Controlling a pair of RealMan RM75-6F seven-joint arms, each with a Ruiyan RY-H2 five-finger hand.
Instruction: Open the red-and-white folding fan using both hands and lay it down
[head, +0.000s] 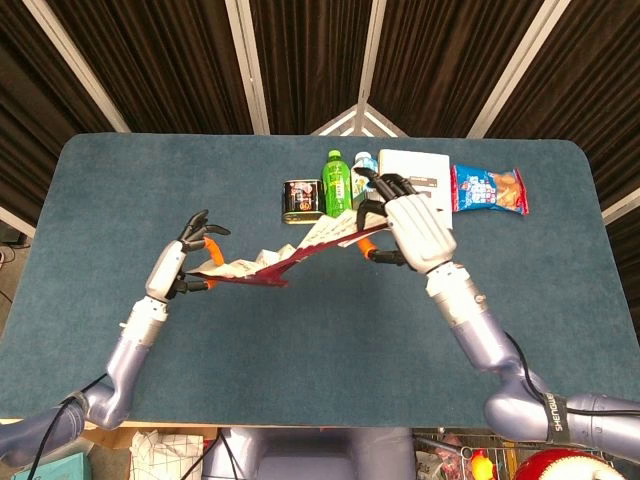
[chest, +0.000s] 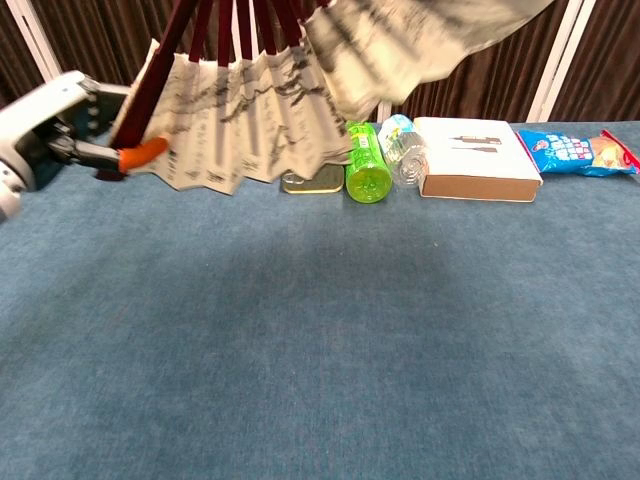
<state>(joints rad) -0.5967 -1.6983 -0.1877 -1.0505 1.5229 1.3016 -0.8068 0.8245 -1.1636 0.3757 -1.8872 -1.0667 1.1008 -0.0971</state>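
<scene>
Folding fan is spread out in the air between my two hands, above the blue table. My left hand pinches its left end rib between orange-tipped fingers, other fingers splayed. My right hand grips the right end, fingers curled over it. Behind the fan: dark can, green bottle, clear bottle, white box, snack bag

Fan spread above the table, between left hand and right hand. Behind it, a row left to right: tin, bottle, smaller bottle, box, snack bag.
</scene>
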